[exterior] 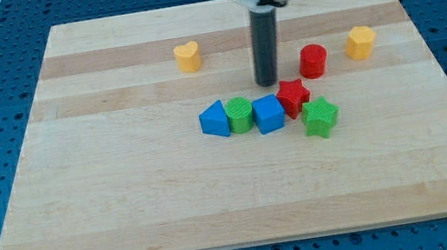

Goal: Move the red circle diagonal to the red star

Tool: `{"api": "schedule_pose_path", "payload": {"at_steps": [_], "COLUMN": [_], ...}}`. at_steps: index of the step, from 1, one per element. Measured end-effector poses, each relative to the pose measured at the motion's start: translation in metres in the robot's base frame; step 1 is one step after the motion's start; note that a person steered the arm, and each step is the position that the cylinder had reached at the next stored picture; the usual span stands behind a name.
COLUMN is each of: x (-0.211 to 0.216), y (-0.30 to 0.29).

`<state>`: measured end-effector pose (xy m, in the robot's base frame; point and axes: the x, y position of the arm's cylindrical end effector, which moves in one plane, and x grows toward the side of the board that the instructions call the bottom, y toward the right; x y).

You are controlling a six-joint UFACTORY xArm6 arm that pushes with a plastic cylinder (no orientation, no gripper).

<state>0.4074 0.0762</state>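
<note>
Two reds: red circle [313, 61] right of my tip [267, 83]; red star [293, 96] just below-right.
Tip: bare rod, holding nothing, touching no block.

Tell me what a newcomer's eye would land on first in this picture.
First the dark rod dropping from the view's top centre, my tip resting on the wooden board just left of the red circle and above the red star. Next the tight cluster below it: blue block, green circle, blue block, red star, green star.
</note>
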Motion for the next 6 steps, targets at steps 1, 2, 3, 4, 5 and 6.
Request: {"api": "schedule_pose_path", "payload": {"at_steps": [1,2,3,4,5,6], "x": [0.007,0.007,-0.003,-0.036,-0.035,-0.025], "y": [0.042,0.044,0.057,0.057,0.057,0.067]}}
